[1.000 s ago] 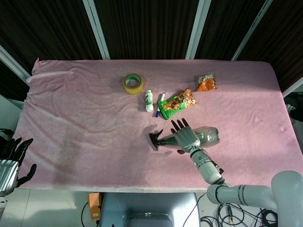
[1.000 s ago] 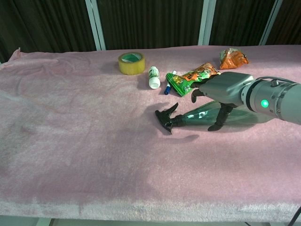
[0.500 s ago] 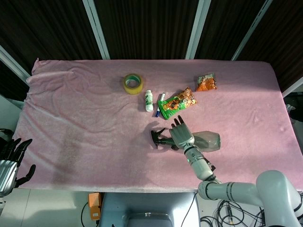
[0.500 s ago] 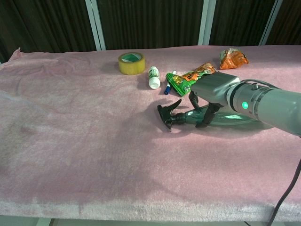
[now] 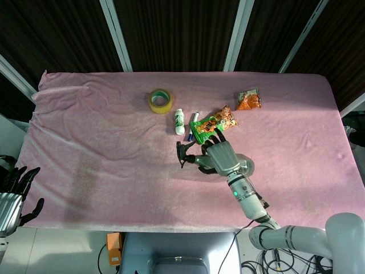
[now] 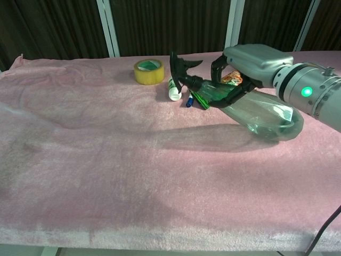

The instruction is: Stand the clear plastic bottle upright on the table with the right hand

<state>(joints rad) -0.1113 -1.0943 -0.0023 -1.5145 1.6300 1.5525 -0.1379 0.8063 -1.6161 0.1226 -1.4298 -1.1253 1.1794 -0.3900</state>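
Note:
The clear plastic spray bottle (image 6: 261, 114) with a black trigger head (image 6: 181, 66) is lifted off the pink cloth and tilted, head up to the left, base low to the right. My right hand (image 6: 241, 68) grips it around the neck and shoulder. In the head view the right hand (image 5: 222, 158) covers most of the bottle; only the black trigger head (image 5: 184, 153) and a bit of the bottle's base (image 5: 247, 165) show. My left hand (image 5: 14, 194) hangs open off the table's left edge, holding nothing.
A yellow tape roll (image 5: 160, 100), a small white bottle (image 5: 179, 121), a blue pen (image 5: 192, 123), a green snack bag (image 5: 212, 125) and an orange snack bag (image 5: 248, 99) lie behind the bottle. The pink cloth (image 5: 97, 154) covers the whole table.
The right hand closed around the bottle and raised it from lying flat to a tilt, trigger head swinging up and toward the back.

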